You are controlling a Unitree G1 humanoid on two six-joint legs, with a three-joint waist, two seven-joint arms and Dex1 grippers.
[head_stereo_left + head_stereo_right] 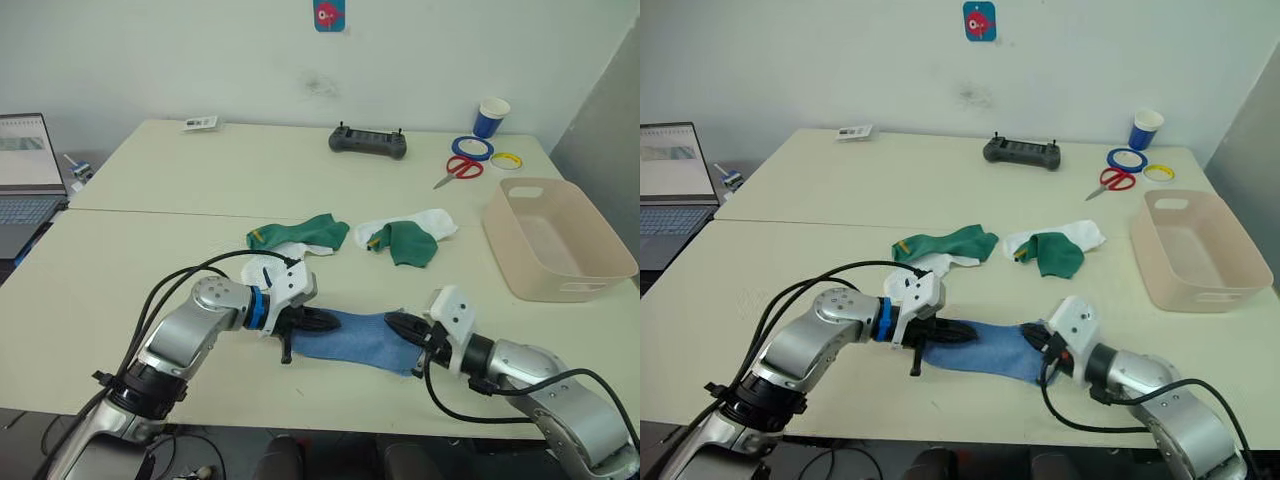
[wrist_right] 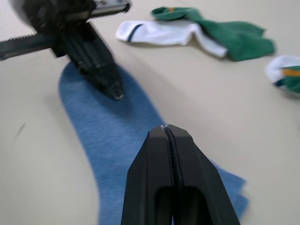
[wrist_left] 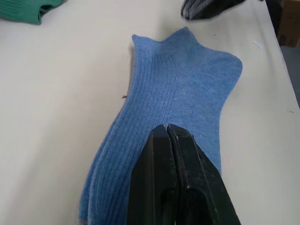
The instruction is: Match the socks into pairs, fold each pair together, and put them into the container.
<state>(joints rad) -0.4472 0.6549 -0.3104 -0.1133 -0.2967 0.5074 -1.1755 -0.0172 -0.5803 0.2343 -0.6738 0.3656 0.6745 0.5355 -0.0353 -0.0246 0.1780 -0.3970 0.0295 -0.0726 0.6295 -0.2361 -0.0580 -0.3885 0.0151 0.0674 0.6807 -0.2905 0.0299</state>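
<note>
Blue sock (image 1: 352,340) lies lengthwise between both grippers; left gripper (image 1: 325,322) and right gripper (image 1: 397,325), fingers together, are over opposite ends.

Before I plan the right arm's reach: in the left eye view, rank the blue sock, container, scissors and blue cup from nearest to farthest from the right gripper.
1. Blue sock, at the right gripper.
2. Container, right, farther back.
3. Scissors, behind the container.
4. Blue cup, back edge.

silver arms | blue wrist ring | white gripper housings | black fingers, cables
</note>
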